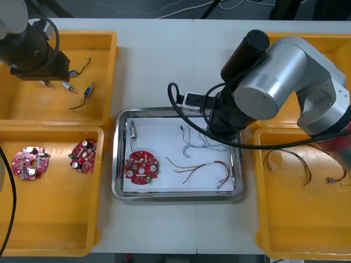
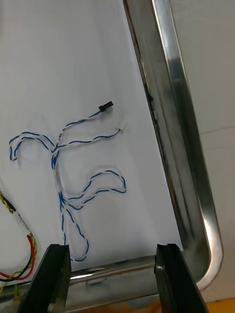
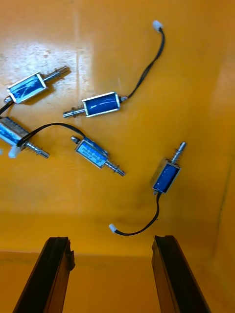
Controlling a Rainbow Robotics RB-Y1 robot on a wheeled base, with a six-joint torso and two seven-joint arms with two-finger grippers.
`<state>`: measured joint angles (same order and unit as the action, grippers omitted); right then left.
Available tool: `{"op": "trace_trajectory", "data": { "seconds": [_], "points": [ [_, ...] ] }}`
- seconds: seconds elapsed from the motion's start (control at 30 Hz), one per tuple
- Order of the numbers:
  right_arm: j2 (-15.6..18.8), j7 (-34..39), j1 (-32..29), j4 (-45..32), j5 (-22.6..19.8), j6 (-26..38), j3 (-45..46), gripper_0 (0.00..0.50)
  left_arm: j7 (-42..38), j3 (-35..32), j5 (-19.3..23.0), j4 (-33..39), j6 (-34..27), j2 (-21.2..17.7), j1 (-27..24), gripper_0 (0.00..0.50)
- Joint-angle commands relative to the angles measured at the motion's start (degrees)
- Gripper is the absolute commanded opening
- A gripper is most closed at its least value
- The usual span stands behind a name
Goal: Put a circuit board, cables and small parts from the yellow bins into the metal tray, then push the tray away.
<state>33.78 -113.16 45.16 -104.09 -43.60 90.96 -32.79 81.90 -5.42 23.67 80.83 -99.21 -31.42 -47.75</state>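
With a circuit board (image 1: 141, 167), small metal part (image 1: 132, 130), blue and white cable (image 2: 58, 161) and red and yellow cable (image 1: 200, 170) lying in the metal tray (image 1: 175, 195) at centre frame, the right gripper (image 2: 112, 249) hangs empty, fingers apart, near its upper right corner, moving away after letting go of the blue and white cable, while the left gripper (image 3: 110, 242) moves, likewise spread, above the upper-left yellow bin (image 1: 33, 104).

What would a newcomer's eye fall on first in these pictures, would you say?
The bulky silver right arm stands out first, reaching over the metal tray in the middle of the table, its right gripper open at the rim by the twisted blue and white cable. The tray also holds a red circuit board and a red and yellow cable. The left gripper hangs open over small metal parts in the far left yellow bin.
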Motion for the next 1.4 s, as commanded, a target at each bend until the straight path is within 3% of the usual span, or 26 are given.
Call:
{"op": "trace_trajectory", "data": {
  "seconds": [0.03, 0.27, 0.53, 0.8, 1.4],
  "points": [
    [0.8, -2.4, 1.9, -2.7, -2.5, 2.9, 6.7, 0.5, 9.8, -0.6, 0.1, 0.8, 2.4, 2.2, -0.1, 0.49],
    [2.3, -1.5, 1.9, -4.2, -4.9, 11.3, 14.9, 0.5, 16.2, -0.6, -0.2, 0.8, 6.0, 5.1, 3.0, 0.481],
    [4.6, -0.7, 1.6, -4.5, -6.0, 19.0, 22.3, 0.5, 17.5, 2.0, -1.2, 0.8, 9.7, 6.2, 5.2, 0.468],
    [7.2, 2.1, -1.6, -4.5, -6.6, 19.0, 28.5, 0.5, 18.0, 3.2, -2.1, 0.6, 11.1, 6.4, 6.1, 0.442],
    [12.6, 20.7, -11.6, -7.9, -6.0, 19.0, 38.1, 0.5, 18.4, 5.7, -2.9, -2.9, 17.9, 7.0, 6.0, 0.436]
  ]
}}
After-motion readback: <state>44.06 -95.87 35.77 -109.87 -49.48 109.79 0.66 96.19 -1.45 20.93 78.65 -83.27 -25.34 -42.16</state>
